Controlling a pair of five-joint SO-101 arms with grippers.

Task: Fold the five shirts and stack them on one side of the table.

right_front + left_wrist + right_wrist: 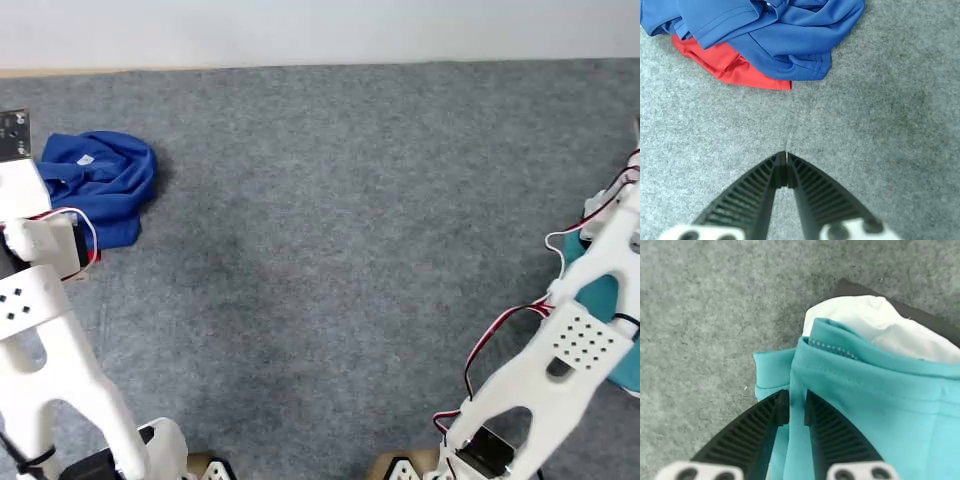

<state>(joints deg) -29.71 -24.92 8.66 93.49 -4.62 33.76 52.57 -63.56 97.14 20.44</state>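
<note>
Shirts heaped at both table sides.
Left gripper (786, 159) pressed together over the grey mat (880, 125), near blue shirt (785, 35) lying on red shirt (735, 67). Right gripper (796, 402) at teal shirt (880, 400), which lies on white shirt (875, 322) — grip cannot be told.

— What lies under everything?
— A table (400, 150) spread with a grey felt cover (300, 330); the nap is coarse and speckled; a slightly darker patch sits near the middle.
— And behind it?
— A pale wall (320, 28) runs along the far edge, plain and evenly lit; a thin tan strip (60, 71) shows between it and the felt toward one corner.
— The light?
— Soft and even; shadows on the felt are faint, with blurred edges.
</note>
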